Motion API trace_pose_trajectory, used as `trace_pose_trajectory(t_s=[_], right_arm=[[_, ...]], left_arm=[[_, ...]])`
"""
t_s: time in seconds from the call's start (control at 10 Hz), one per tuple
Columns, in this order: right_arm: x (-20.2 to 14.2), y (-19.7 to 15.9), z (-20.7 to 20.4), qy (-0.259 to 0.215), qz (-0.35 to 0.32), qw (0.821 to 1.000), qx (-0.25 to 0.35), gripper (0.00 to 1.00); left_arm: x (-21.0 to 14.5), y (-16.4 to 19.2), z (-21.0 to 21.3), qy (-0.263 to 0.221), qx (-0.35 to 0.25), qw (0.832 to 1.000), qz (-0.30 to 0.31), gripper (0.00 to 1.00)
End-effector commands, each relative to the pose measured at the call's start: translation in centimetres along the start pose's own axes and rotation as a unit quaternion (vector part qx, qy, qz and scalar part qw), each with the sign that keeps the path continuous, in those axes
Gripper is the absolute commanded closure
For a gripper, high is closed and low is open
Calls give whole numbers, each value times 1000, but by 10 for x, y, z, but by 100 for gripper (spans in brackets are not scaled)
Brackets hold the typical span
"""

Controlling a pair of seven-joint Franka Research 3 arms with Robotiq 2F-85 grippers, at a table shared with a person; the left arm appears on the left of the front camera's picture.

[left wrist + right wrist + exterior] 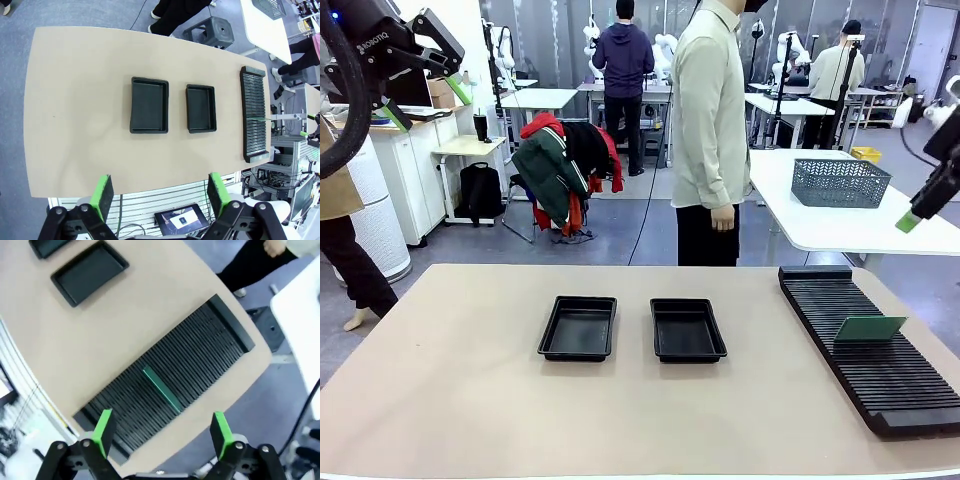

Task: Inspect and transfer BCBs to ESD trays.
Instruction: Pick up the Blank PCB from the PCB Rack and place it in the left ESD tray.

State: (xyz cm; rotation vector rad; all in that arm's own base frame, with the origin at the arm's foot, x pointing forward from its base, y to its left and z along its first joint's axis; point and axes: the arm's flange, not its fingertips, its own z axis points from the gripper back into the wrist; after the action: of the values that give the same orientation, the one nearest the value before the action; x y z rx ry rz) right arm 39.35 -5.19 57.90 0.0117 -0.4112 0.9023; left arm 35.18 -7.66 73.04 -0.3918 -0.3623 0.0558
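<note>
Both arms hang high over the table [440,380], the left gripper [160,192] and right gripper [162,427] each spread wide, gripping nothing, while one thin green BCB [869,328] stands on edge in the black slotted rack [895,385] at 3 o'clock from the two side-by-side ESD trays [578,328].

You were in a robotics lab: rows of white workbenches [542,97], white cabinets [415,175], people [623,60] working at benches behind.
</note>
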Motion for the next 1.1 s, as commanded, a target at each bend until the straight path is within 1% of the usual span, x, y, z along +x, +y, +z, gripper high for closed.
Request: trace_pose_trajectory(t_s=[0.0, 0.1, 0.2, 0.3, 0.6, 0.9, 1.0], right_arm=[[-8, -3, -24, -1, 74, 997, -26, 0], [-10, -5, -39, 10, 117, 993, -27, 0], [-12, -8, -51, 13, 146, 989, -18, 0], [-13, -11, -62, 27, 172, 985, -17, 0], [-17, -12, -97, 48, 269, 961, -31, 0], [-19, -17, -125, 81, 276, 958, -10, 0], [-21, -18, -135, 96, 287, 953, -9, 0]], left_arm=[[0, 0, 0, 0, -2, 1000, 1, 0], [0, 0, 0, 0, -2, 1000, 1, 0], [0, 0, 0, 0, -2, 1000, 1, 0], [0, 0, 0, 0, -2, 1000, 1, 0], [0, 0, 0, 0, -2, 1000, 1, 0], [0, 0, 0, 0, -2, 1000, 1, 0], [0, 0, 0, 0, -2, 1000, 1, 0]])
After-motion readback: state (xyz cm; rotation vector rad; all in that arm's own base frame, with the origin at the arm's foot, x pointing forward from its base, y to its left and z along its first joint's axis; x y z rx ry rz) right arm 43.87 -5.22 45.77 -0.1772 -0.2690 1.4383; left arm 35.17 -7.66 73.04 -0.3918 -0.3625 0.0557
